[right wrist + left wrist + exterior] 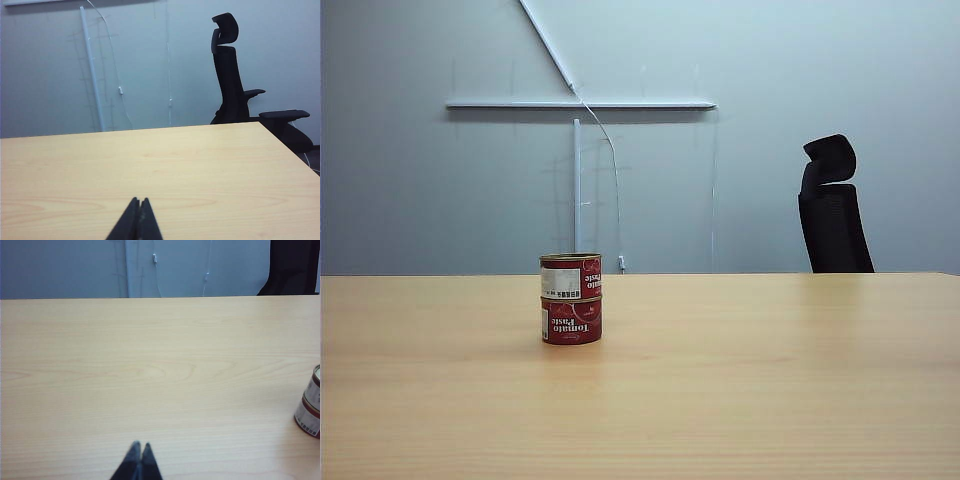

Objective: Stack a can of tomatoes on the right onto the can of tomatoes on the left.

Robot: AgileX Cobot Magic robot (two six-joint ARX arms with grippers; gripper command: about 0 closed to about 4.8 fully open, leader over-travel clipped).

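Left gripper (138, 452) and right gripper (138, 210): fingertips pressed together, empty, well above the near wooden table (770, 380). Farther out, left of centre, the upper tomato paste can (570, 276) sits upright on the lower tomato paste can (571, 320), nearer the left arm. Stacking appears complete.

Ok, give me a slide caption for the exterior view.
Two tomato cans stacked left of centre on the table, black chair behind; no gripper in this view.
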